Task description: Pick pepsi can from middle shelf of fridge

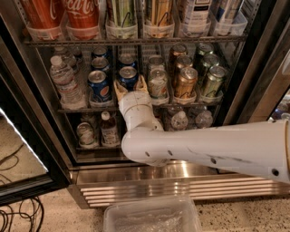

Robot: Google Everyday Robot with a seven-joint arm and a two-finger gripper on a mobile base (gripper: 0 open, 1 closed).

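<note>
The gripper (130, 87) is at the front of the middle shelf (77, 109), its jaws spread with one tan fingertip on each side of the lower part of a pepsi can (128, 76). Whether the fingertips touch the can cannot be told. That can stands upright at the front of its row, in the second row of blue cans from the left. A second blue can (98, 84) stands just beside it to the left, and more blue cans stand behind both. To the right of the gripper are a silver can (157, 83), a gold can (184, 81) and a green-white can (212, 80). A water bottle (63, 81) stands at the left end of the shelf. The white arm (204, 147) runs from the gripper down and out to the right, across the fridge (149, 174) and its ribbed steel base. Red cola cans (81, 13) stand on the rack above. A clear plastic bin (152, 216) sits on the floor in front.
</note>
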